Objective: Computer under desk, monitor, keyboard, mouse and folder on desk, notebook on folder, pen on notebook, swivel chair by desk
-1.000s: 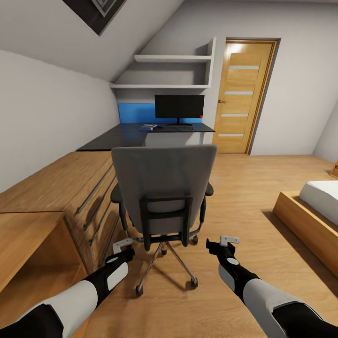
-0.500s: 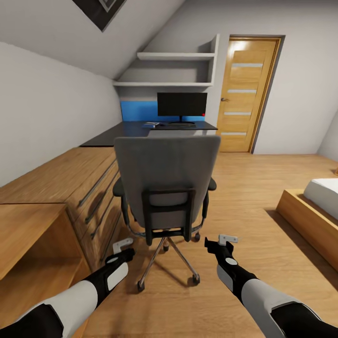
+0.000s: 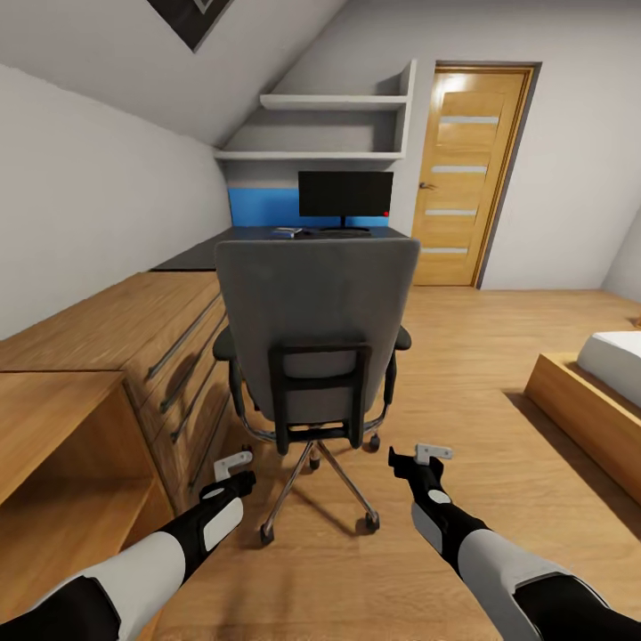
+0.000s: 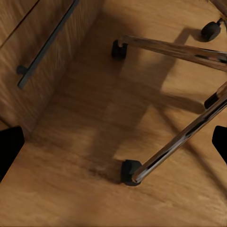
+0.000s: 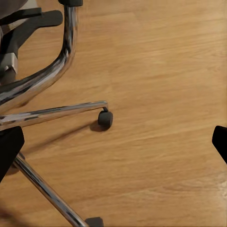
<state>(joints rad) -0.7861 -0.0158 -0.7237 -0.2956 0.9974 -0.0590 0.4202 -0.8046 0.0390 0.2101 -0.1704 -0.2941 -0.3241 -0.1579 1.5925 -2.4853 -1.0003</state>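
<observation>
The grey swivel chair [image 3: 316, 303] stands close ahead with its tall back toward me and hides its own seat, so the folder is hidden. Beyond it, the black monitor [image 3: 345, 195] stands on the black desk [image 3: 191, 257], with the flat keyboard [image 3: 337, 231] at its foot and a small pale object [image 3: 286, 232] to the left. My left gripper [image 3: 236, 472] and right gripper [image 3: 417, 458] hang open and empty, low on either side of the chair's chrome base [image 3: 316, 467]. The wrist views show the base's legs [image 4: 182, 139] and a caster [image 5: 105, 118] over the wooden floor.
A long wooden chest [image 3: 133, 329] with bar handles [image 4: 47, 45] runs along the left wall up to the desk. A wooden door [image 3: 463, 178] is at the back right. A low bed [image 3: 596, 383] stands at the right. White shelves [image 3: 329, 102] hang above the monitor.
The whole view has moved forward: the chair and chest look nearer and larger. Both arms keep the same pose with open grippers.
</observation>
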